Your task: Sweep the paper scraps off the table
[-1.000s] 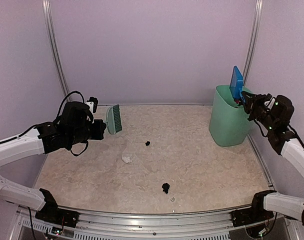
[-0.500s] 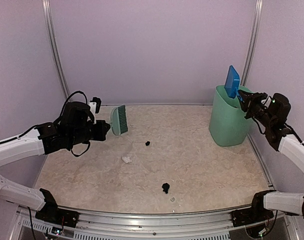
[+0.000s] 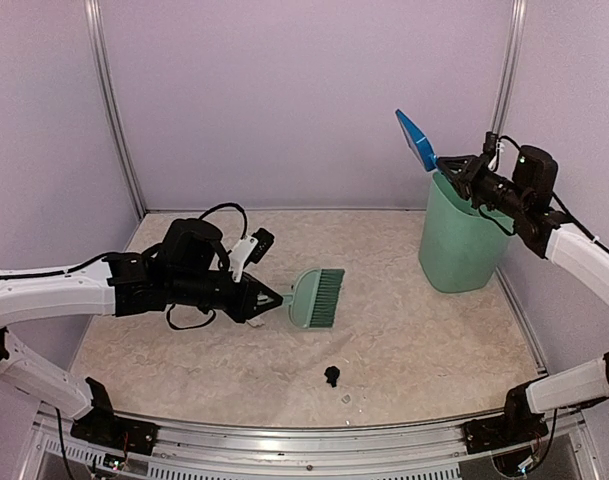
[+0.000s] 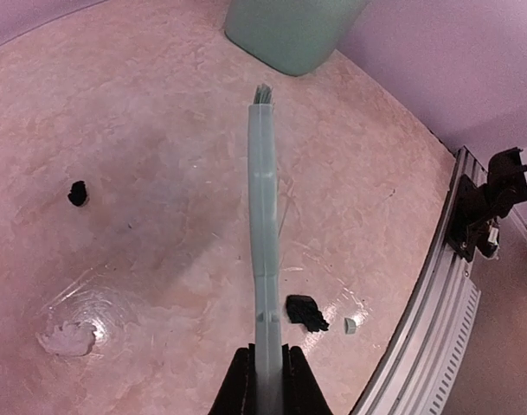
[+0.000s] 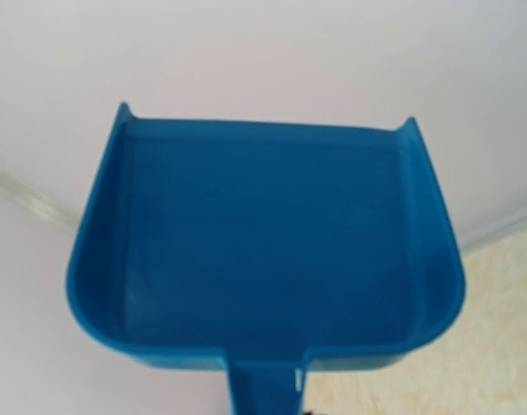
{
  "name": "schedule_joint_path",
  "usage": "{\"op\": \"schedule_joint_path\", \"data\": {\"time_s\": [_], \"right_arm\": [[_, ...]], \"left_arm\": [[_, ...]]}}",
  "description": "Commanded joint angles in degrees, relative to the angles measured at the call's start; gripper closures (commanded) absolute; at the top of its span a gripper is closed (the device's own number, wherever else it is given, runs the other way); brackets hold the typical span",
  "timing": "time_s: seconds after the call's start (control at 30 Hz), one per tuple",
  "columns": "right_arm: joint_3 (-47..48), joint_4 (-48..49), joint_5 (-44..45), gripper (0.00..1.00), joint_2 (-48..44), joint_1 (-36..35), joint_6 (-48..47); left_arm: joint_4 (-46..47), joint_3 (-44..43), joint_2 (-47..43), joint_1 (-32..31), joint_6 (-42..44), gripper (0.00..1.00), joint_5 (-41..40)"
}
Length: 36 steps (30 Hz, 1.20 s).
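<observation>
My left gripper [image 3: 272, 300] is shut on the handle of the green hand brush [image 3: 318, 297], held low over the middle of the table [image 3: 414, 330]. In the left wrist view the brush [image 4: 263, 207] shows edge-on. A black paper scrap [image 4: 305, 313] and a tiny pale bit [image 4: 350, 325] lie right of it. Another black scrap [image 4: 77, 193] and a white scrap [image 4: 70, 337] lie to its left. The top view shows only the near black scrap [image 3: 331, 376], the pale bit [image 3: 346, 398] and part of the white scrap. My right gripper [image 3: 456, 166] is shut on the blue dustpan [image 3: 416, 138], held above the bin; its tray [image 5: 263, 251] looks empty.
The tall mint-green bin [image 3: 462, 235] stands at the back right and shows at the top of the left wrist view [image 4: 289, 30]. The metal rail [image 3: 304, 435] runs along the near table edge. Purple walls close in the back and sides.
My left arm swung the brush from the back left down to the table's middle. My right arm lifted the dustpan out of the bin, up and to the left.
</observation>
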<state>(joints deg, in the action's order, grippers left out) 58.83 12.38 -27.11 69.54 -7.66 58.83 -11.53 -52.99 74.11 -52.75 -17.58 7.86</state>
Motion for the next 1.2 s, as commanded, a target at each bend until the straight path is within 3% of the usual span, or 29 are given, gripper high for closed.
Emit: {"op": "schedule_joint_path", "data": {"time_s": [0.0, 0.17, 0.4, 0.97, 1.17], "right_arm": [[3.8, -6.9, 1.1, 1.0, 1.8, -5.2, -13.5], [4.5, -10.0, 4.8, 1.0, 2.6, -7.8, -17.5], [3.1, -11.3, 5.0, 1.0, 2.2, -8.2, -19.3], [1.9, -11.9, 6.1, 1.0, 1.7, -8.2, -21.2], [1.9, -11.9, 6.4, 1.0, 2.0, -8.3, -21.5]], "left_arm": [[2.7, -1.8, 2.3, -1.8, 3.3, 0.98, 9.1], [2.4, -1.4, 4.3, -4.8, 5.3, 1.0, 14.0], [0.5, -0.9, 5.6, -6.6, 5.2, 1.0, 12.6], [-5.1, -1.6, 11.7, -7.2, 3.5, 1.0, 3.6], [-6.5, -3.7, 14.4, -2.7, 1.6, 1.0, -1.8]]}}
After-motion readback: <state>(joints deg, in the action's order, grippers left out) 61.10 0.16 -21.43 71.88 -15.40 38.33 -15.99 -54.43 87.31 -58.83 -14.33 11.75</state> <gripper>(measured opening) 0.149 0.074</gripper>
